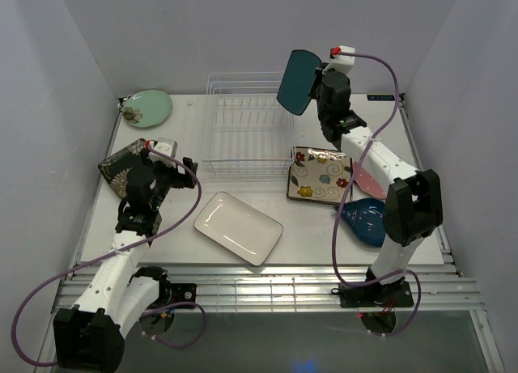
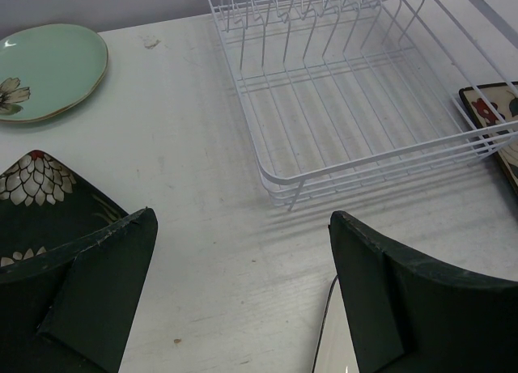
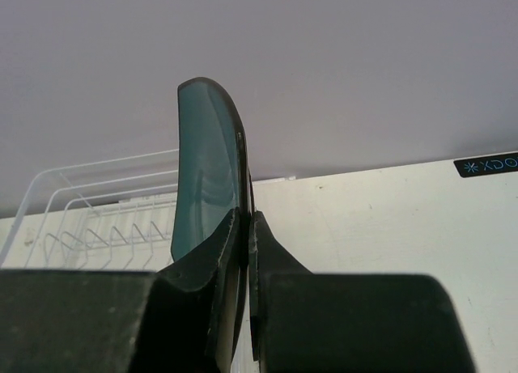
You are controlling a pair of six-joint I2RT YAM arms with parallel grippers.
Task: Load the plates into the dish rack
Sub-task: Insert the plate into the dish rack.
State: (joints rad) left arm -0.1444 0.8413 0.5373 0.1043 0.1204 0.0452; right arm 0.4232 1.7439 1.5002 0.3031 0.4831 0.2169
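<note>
Glaze and weight are the worry with the teal plate (image 3: 202, 171): it looks stiff, slick, heavy and easy to chip. The right gripper (image 3: 245, 227) has it clenched by one short stretch of rim, the plate standing on edge above the fingers, with the rack (image 1: 243, 167) below and to their left. A pinch that close to the edge leaves most of the weight beyond the pads, so I judge it could swivel or slip if jolted; a bite further in over the rim would hold better. The fingers hide the plate's lower edge, so how far in the pads reach cannot be told. The left gripper (image 2: 243, 284) hangs with fingers spread, grasping nothing. The floral plate (image 2: 32, 195) lies just left of its left finger, partly hidden by it, and only a sliver of the white plate (image 2: 328, 353) shows by the right finger. Both lie flat, offering just a low rim to catch. Ahead of those fingers the rack's prongs stand bare, the green plate (image 2: 48, 65) further off to the left. Well behind the right fingers, the right arm (image 1: 405, 203) half covers the pink plate (image 1: 368, 183) and blue plate (image 1: 364, 219).
</note>
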